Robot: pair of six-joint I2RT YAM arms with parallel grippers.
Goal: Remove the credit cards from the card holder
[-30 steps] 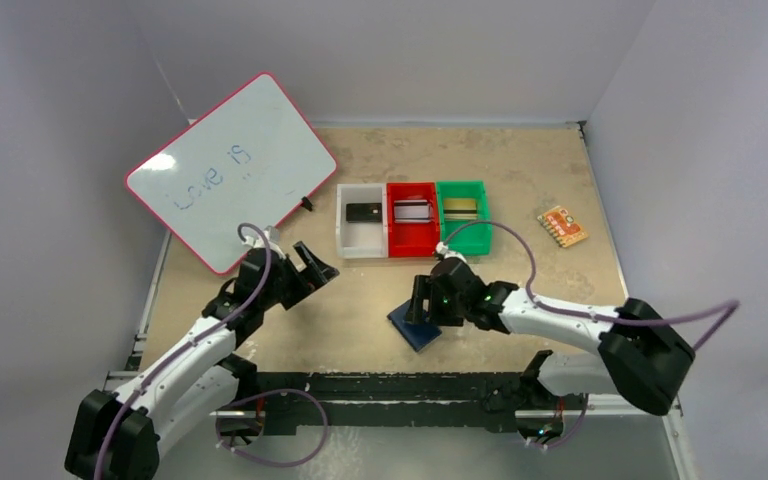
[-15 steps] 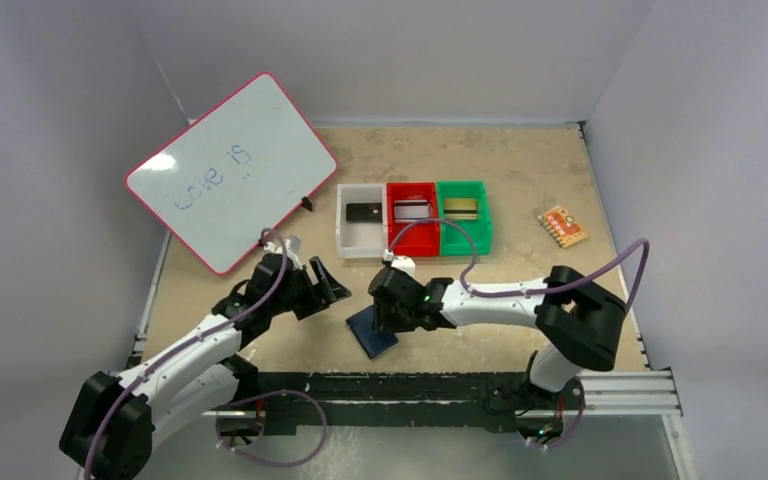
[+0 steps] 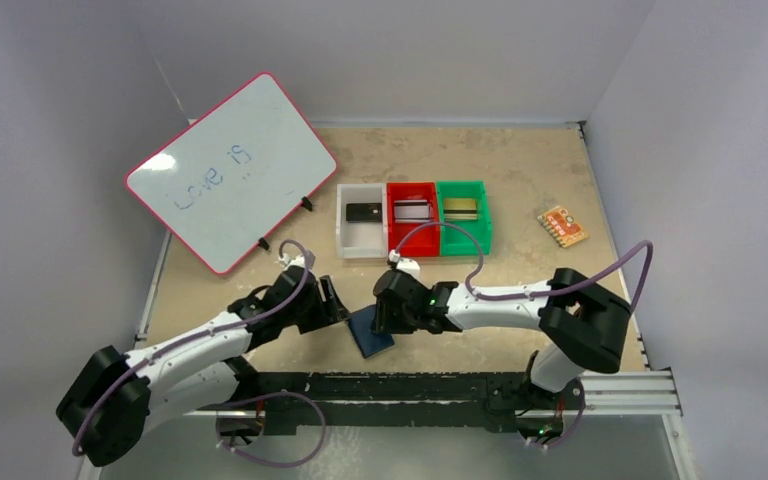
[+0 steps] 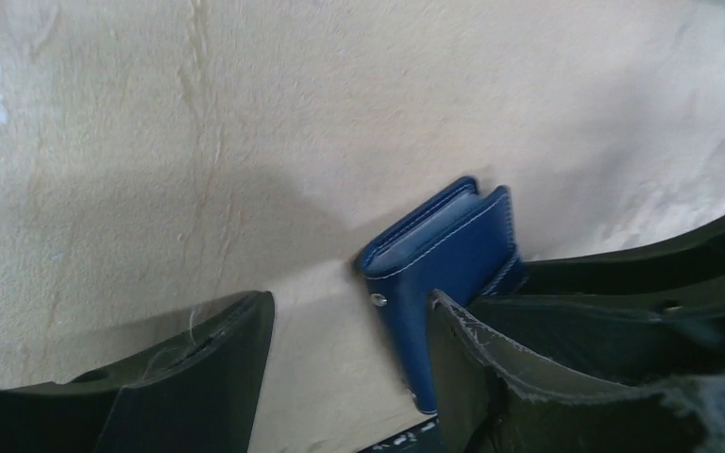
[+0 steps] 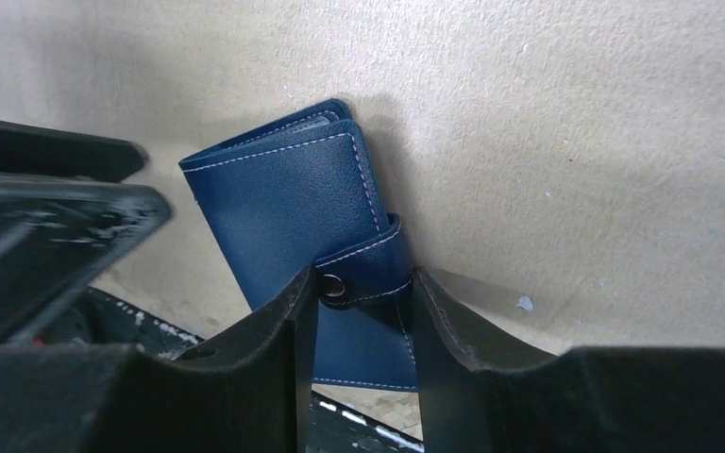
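The navy-blue card holder (image 3: 368,336) lies folded near the table's front edge, its snap tab (image 5: 363,269) done up. My right gripper (image 3: 388,318) (image 5: 363,278) is shut on the card holder, one finger against each side of the tab. My left gripper (image 3: 338,302) (image 4: 345,311) stands open just left of it. The card holder's (image 4: 444,255) long edge lies between those fingers, close against the right finger (image 4: 477,359). Any credit cards inside the folded card holder (image 5: 283,208) are hidden.
Three bins stand behind: white (image 3: 362,246), red (image 3: 412,241) and green (image 3: 466,241), a flat card in each. A whiteboard (image 3: 230,170) leans at back left. An orange patterned piece (image 3: 562,225) lies far right. A black rail (image 3: 440,385) runs along the near edge.
The right gripper closed on the card holder and dragged it left toward the centre. The left arm swung right and down beside it, its jaws narrowing.
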